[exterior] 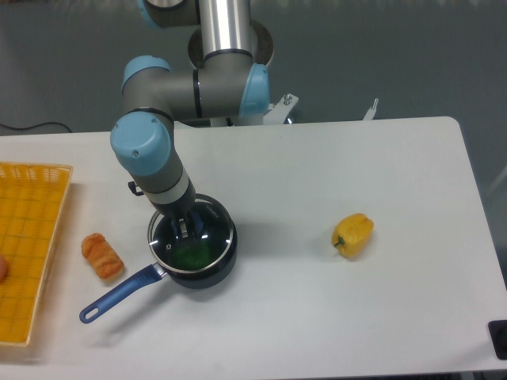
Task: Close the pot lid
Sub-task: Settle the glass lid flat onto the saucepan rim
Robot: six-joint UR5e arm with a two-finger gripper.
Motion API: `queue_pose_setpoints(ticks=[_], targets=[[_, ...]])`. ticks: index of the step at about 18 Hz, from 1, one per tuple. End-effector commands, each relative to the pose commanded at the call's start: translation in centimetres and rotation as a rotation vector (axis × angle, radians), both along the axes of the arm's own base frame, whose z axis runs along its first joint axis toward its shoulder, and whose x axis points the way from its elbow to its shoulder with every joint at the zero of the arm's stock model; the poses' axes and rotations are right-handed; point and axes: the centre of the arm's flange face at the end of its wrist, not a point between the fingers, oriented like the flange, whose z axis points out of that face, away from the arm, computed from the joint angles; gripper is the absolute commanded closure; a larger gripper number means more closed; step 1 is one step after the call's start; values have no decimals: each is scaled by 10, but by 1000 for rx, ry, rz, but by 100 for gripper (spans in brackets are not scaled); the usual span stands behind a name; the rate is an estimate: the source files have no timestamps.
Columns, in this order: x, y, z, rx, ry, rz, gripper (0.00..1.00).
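The pot (pixel 207 273) is a small dark saucepan near the table's middle left, its long blue handle (pixel 117 294) pointing to the front left. Something green lies inside it. The glass lid (pixel 212 235) with a silver rim sits over the pot's mouth, about centred on it. My gripper (pixel 188 228) comes straight down over the lid's middle, fingers shut on the lid's blue knob. The knob itself is mostly hidden by the fingers.
A yellow pepper (pixel 353 235) lies to the right of the pot. An orange pastry-like piece (pixel 102 256) sits left of the pot. A yellow basket (pixel 28 245) takes up the far left edge. A small dark part (pixel 136 188) shows behind the arm.
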Motion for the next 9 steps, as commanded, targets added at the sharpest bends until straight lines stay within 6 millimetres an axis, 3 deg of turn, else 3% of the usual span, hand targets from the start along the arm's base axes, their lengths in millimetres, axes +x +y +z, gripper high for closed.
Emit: queue_pose_setpoints(ticks=[9], targets=[[-2,2,-7,-10,-5,0,42]])
